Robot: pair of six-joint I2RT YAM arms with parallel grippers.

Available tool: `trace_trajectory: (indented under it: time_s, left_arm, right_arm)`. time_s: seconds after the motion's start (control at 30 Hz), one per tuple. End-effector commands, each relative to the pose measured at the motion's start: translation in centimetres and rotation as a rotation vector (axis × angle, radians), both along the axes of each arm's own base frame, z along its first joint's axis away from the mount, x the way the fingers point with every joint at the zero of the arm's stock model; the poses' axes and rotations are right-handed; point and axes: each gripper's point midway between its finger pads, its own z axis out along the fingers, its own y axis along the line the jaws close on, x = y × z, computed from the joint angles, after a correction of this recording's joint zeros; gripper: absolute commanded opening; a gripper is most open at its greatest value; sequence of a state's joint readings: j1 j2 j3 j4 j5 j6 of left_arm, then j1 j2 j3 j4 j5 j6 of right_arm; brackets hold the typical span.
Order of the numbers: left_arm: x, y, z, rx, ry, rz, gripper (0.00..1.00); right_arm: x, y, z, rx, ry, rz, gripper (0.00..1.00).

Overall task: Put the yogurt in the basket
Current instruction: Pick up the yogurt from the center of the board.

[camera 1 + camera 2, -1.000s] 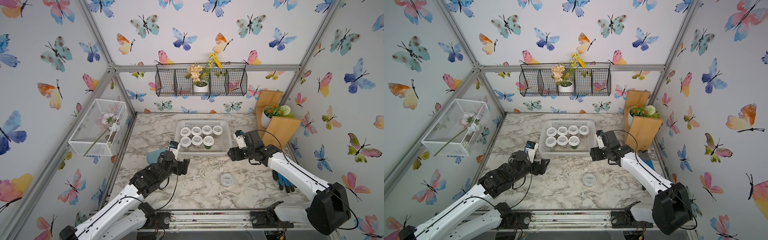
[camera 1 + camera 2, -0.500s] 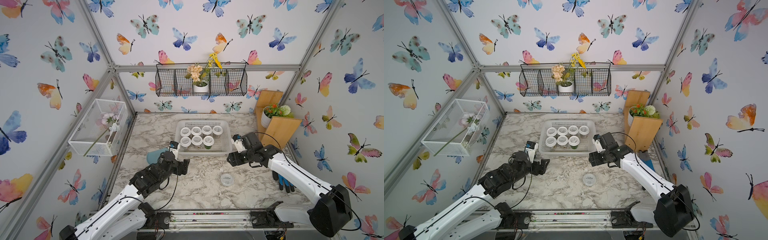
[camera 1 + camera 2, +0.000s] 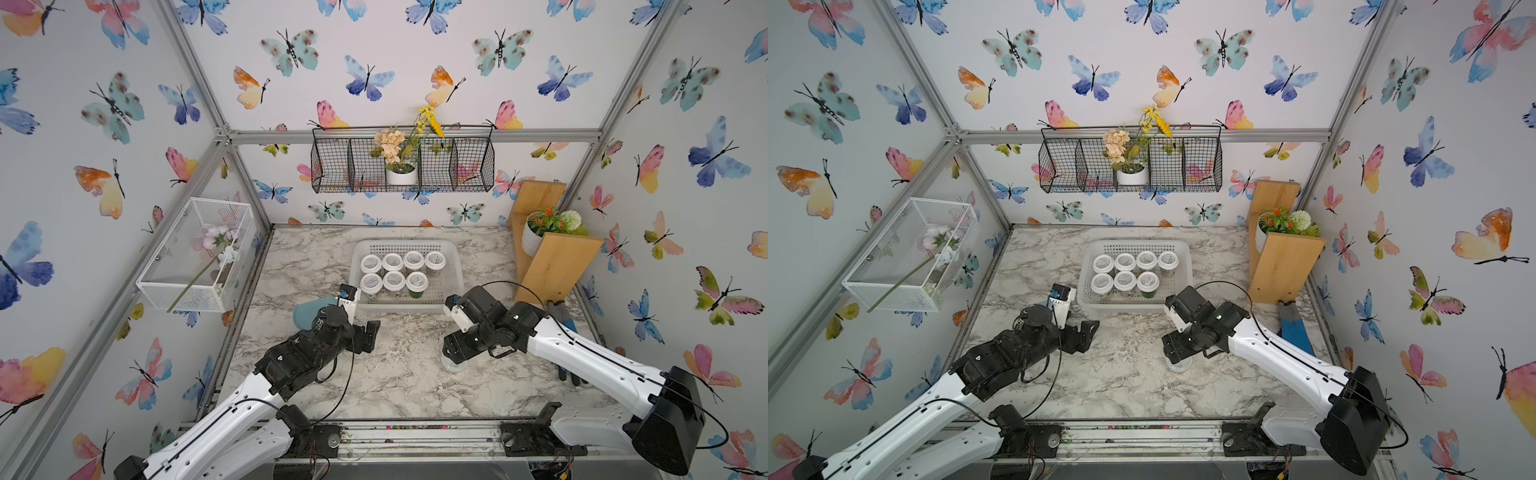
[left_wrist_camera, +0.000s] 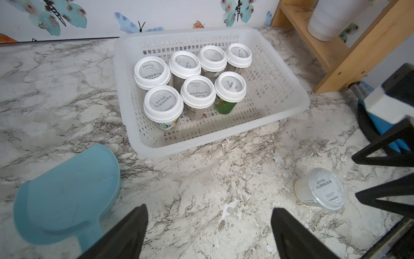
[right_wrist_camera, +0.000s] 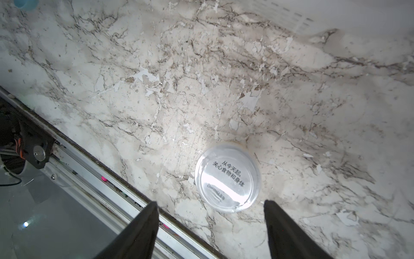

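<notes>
Surface: marble-patterned tabletop (image 3: 395, 386), its film chipped into white flakes near the front. The room is enclosed by butterfly-papered walls (image 3: 374, 62) on a metal frame. A black wire basket (image 3: 332, 166) is hung on the back wall, a white mesh box (image 3: 166, 270) on the left wall, and a wooden shelf (image 3: 557, 262) is stood at the back right. A blue scoop (image 4: 67, 190) lies near the left arm.

The basket (image 3: 455, 282) is set towards the back, long axis parallel to the back wall. Seven yogurt cups (image 3: 394, 281) are stood upright in it, lids up, axes vertical: four in the back row, three in the front row towards the left.

The eighth cup (image 4: 322, 190) is stood upright on the bare tabletop, well in front of the basket, flat lid up.

Left gripper (image 4: 208, 208): fingers wide apart, nothing between them, aimed at the basket.
Right gripper (image 5: 210, 203): pointed down over the eighth cup, fingers apart, lid edge between the tips, no contact seen.

View differences: in both top views the eighth cup is mostly hidden under the right gripper (image 3: 455, 353). Its pale side wall is shown only in the left wrist view. The lid print and front rail (image 5: 89, 170) are shown in the right wrist view.
</notes>
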State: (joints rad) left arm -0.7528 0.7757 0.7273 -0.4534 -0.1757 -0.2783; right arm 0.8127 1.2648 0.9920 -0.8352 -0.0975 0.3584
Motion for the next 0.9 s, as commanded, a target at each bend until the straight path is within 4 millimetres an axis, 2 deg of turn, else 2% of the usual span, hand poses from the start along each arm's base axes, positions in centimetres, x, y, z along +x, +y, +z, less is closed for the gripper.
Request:
trace_trajectory:
  time_s: [0.0,0.63,0.87]
  left_arm:
    - [-0.6,-0.8,0.1,-0.025,0.003,-0.056,0.92]
    - [-0.6,-0.8,0.0,-0.025,0.005,-0.055,0.92]
    - [-0.6,-0.9,0.0,-0.026,0.008,-0.058,0.92]
  right_arm:
    - [-0.6,-1.5,-0.5,-0.052,0.012,-0.049,0.79]
    - [-2.0,-1.5,-2.8,-0.116,0.050,-0.062,0.82]
    - [-1.9,-1.5,-3.5,-0.143,0.046,-0.067,0.85]
